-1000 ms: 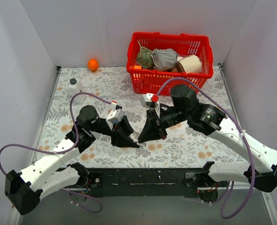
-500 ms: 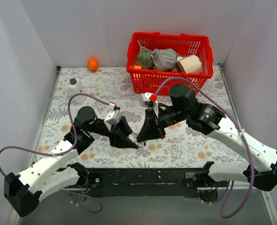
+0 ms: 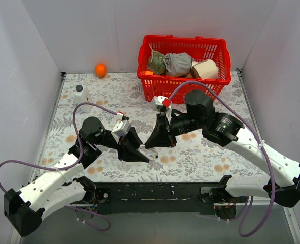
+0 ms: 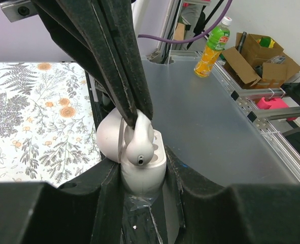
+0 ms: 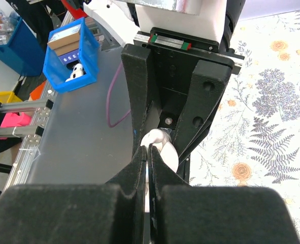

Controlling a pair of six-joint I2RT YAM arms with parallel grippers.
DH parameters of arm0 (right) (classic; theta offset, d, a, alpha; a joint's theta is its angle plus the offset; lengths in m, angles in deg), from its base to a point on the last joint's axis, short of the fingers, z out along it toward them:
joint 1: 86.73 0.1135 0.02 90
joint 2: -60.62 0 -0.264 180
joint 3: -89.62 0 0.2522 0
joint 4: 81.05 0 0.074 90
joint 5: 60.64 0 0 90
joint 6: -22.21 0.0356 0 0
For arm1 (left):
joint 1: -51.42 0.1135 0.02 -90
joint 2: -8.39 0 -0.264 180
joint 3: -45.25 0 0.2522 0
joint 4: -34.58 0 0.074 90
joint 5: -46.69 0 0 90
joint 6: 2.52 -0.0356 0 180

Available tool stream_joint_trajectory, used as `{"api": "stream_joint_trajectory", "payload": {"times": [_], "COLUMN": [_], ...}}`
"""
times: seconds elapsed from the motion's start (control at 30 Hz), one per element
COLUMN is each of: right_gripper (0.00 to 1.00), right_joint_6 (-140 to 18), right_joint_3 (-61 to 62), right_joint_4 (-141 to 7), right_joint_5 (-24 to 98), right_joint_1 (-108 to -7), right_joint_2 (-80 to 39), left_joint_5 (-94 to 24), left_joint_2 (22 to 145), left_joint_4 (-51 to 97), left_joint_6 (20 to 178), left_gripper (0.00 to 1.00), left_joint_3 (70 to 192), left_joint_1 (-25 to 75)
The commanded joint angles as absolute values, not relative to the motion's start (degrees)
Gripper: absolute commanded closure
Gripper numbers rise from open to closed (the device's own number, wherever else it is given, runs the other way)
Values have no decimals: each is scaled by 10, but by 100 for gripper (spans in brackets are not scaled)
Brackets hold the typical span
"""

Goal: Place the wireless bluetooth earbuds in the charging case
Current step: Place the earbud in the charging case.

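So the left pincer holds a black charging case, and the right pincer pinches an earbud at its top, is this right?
No, the charging case is white, as the left wrist view shows. The left pincer holds it, and the right pincer pinches an earbud at its top.

Left wrist view: earbud (image 4: 139, 152) is hiding its upper end inside the right gripper's (image 4: 138, 116) pinched tips; left gripper (image 4: 142, 195) is covering the charging case's (image 4: 148, 175) flanks and base. From above, both grippers are crowding over the case, leaving a pale sliver; earbud too small to tell there.
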State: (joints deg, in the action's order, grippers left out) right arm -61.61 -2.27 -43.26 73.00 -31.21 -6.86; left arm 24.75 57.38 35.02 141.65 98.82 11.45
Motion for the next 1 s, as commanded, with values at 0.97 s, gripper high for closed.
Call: {"api": "stream_joint_trajectory", "payload": {"times": [0.97], "right_gripper": [99], "right_joint_6": [-611], "right_joint_3": [8], "right_joint_4": [-443], "right_joint_5": [686], "right_joint_1": [-305], "right_joint_2": [-34], "left_joint_5": [170], "left_joint_2": [544], "left_joint_4": [372], "left_joint_6": [1401], "left_gripper": [100], "left_joint_3": [980], "left_joint_1": [113]}}
